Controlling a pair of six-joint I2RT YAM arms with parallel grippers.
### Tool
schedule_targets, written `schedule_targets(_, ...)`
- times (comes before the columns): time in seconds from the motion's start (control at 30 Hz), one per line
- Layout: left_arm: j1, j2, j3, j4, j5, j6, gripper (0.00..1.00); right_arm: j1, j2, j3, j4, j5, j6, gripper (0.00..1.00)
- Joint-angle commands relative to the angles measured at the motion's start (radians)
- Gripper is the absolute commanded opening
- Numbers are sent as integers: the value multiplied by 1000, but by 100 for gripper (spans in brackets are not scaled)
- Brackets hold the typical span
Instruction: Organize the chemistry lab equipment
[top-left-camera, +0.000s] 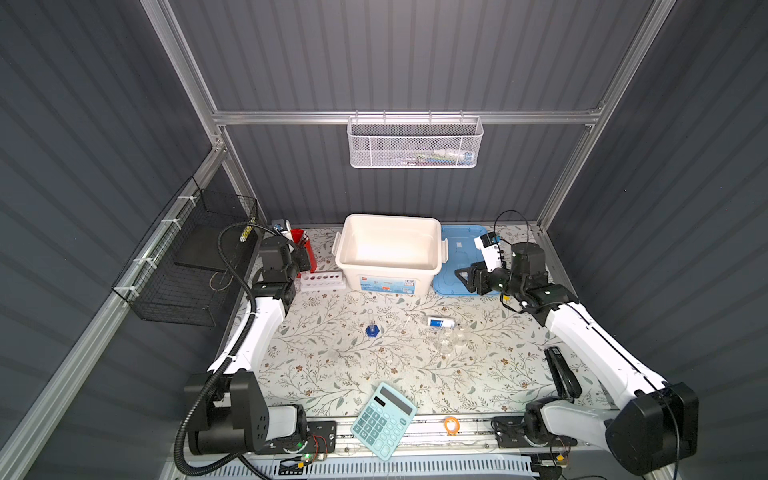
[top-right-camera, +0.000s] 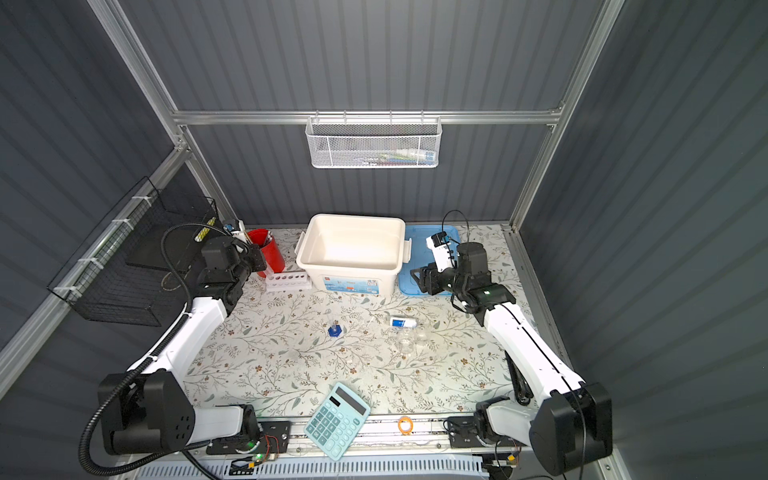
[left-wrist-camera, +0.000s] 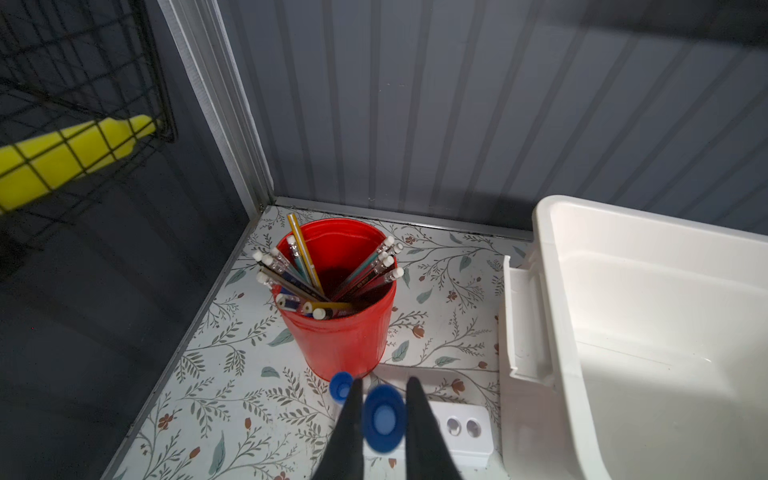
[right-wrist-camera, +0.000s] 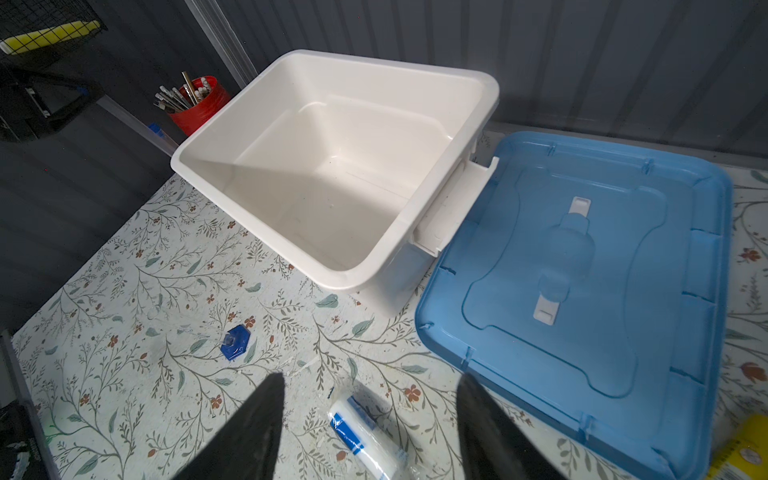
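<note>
Our left gripper (left-wrist-camera: 384, 384) pinches a blue-capped test tube (left-wrist-camera: 384, 417) between its two black fingers, over the white test-tube rack (left-wrist-camera: 440, 409) that sits left of centre in both top views. A second blue cap (left-wrist-camera: 341, 386) shows just beside one finger; we cannot tell whether its tube stands in the rack. Our right gripper (top-left-camera: 464, 280) hangs with its jaws spread wide, right of centre, above the lower left corner of the blue lid (top-left-camera: 457, 235).

The table (top-left-camera: 332, 374) wears a pale covering printed with leafy sprigs and small brown flowers. Mid-frame stands the slim cylinder (top-left-camera: 372, 328) on its blue hexagonal foot. To its right the labelled beaker (top-left-camera: 439, 322) lies on its side, with clear flasks (top-left-camera: 451, 340) just below it. The white bin (top-left-camera: 390, 253), smooth plastic with rounded corners, stands open at the back between the red cup (left-wrist-camera: 345, 340) of pencils and the flat-lying lid. A teal calculator (top-left-camera: 383, 419) lies tilted at the lower middle, a black stapler (top-left-camera: 561, 376) at the lower right.

Ribbed grey walls (top-left-camera: 415, 62) close us in, framed by aluminium rails (top-left-camera: 291, 117). A white mesh basket (top-left-camera: 415, 143) hangs on the back rail and a black wire basket (top-left-camera: 187, 266) at the left.
</note>
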Motion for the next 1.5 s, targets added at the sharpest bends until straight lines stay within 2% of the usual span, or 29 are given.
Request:
schedule_targets(0.0,8,14,-16,47,1,-27,6,-3,3,30,23,-6,13,66)
schedule_targets(0.77,7,82,-44,83,63,-19,6,-4,7,5,61,1,30,66)
schedule_targets(1.47,7,74,-46,90,12,25,5,-3,14,2,70,-9,40,66)
